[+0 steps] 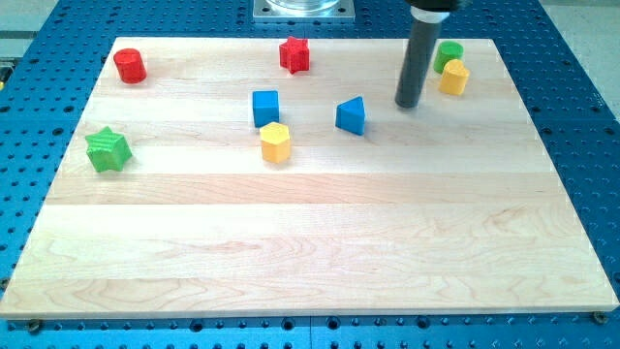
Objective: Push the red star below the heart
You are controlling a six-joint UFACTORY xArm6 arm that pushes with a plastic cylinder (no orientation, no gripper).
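The red star (294,54) sits near the view's top edge of the wooden counter (310,252), a little left of centre. It is squat, with no clear long axis; how its points are turned is too small to make out.

My tip (407,105) rests on the counter well to the view's right of the red star, at the lower end of a dark upright rod. The tool is a plain rod with nothing to open or close, and it holds nothing; the tip touches no block. Just to the view's right of the tip lies a yellow block (453,78) with a rounded top, possibly the heart, though its shape is not clear. Touching that block's upper-left side is a green cylinder (448,52). To the view's lower left of the tip, near but apart, stands a blue triangular block (352,115).

Further left, a blue cube (265,107) stands just above a yellow hexagonal block (276,142), close to each other. A red cylinder (130,66) sits near the counter's top-left corner, and a green star (108,149) lies near the left edge, below it.
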